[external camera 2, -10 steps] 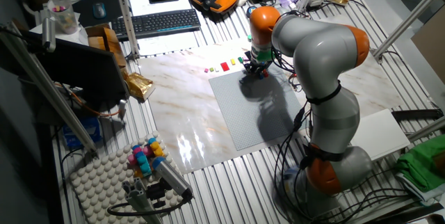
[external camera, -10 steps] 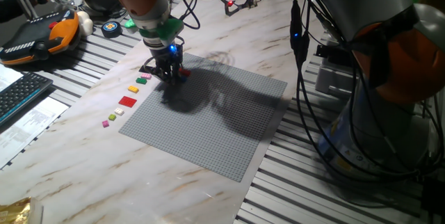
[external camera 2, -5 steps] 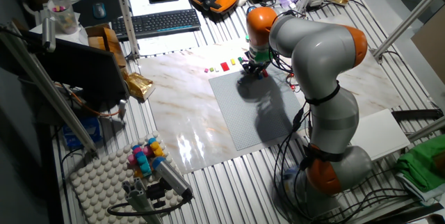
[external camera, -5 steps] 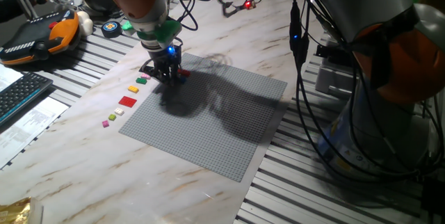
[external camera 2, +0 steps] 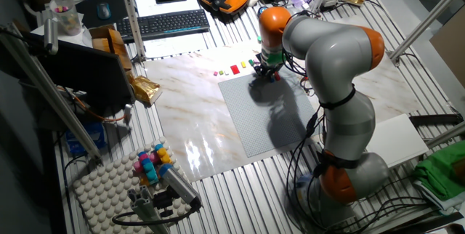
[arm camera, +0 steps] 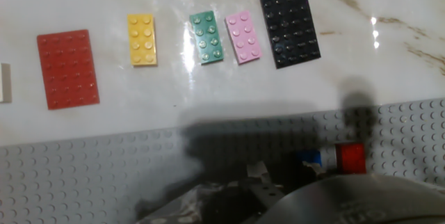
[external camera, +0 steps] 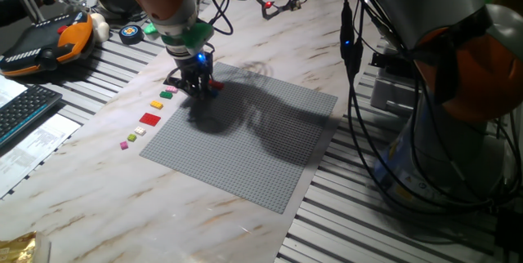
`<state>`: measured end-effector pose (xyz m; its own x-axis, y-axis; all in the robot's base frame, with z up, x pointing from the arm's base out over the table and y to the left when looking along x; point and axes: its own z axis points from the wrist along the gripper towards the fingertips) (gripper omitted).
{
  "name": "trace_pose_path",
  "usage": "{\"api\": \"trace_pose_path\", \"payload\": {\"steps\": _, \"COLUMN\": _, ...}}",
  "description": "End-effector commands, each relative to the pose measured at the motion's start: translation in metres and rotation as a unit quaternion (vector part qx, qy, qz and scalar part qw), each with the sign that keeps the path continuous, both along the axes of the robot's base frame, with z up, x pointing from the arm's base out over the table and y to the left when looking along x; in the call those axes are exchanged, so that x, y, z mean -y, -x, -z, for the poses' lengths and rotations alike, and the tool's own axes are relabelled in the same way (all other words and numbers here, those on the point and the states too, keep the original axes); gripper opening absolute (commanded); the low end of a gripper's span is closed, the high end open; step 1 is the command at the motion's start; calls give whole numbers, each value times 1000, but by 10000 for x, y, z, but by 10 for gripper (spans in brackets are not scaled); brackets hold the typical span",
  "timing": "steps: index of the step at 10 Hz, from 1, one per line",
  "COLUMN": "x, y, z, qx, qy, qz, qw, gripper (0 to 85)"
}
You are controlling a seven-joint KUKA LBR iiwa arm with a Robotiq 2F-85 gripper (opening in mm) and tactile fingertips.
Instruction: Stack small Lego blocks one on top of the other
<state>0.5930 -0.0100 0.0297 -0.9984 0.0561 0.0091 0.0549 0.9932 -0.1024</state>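
In the hand view a small blue Lego block [arm camera: 311, 158] and a small red Lego block [arm camera: 351, 156] lie side by side on the grey baseplate [arm camera: 83, 175] near its edge. The hand's dark body hides their lower parts. In one fixed view my gripper [external camera: 198, 86] is low over the baseplate's far left corner [external camera: 245, 144], and the red block [external camera: 216, 86] shows just to its right. The blue block is hidden there. In the other fixed view the gripper [external camera 2: 266, 73] is at the same corner. The fingertips are not clearly seen.
A row of pieces lies on the marble beside the baseplate: a larger red plate [arm camera: 67, 67], a yellow brick [arm camera: 142, 39], a green brick [arm camera: 207, 37], a pink brick [arm camera: 243, 37] and a black piece [arm camera: 286, 19]. A keyboard [external camera: 20, 112] and an orange pendant [external camera: 45, 42] lie left.
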Motion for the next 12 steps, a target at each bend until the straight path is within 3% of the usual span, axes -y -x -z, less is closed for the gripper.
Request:
{"api": "trace_pose_path", "payload": {"steps": 1, "x": -8, "y": 4, "z": 14, "qx": -1, "qy": -2, "qz": 0, "qw": 1000, "gripper": 317}}
{"api": "trace_pose_path", "payload": {"steps": 9, "x": -3, "y": 76, "z": 71, "qx": 5, "qy": -4, "qz": 1, "qw": 1000, "gripper": 317}}
{"api": "trace_pose_path", "payload": {"steps": 12, "x": -3, "y": 68, "z": 58, "qx": 4, "qy": -4, "qz": 0, "qw": 1000, "gripper": 317}}
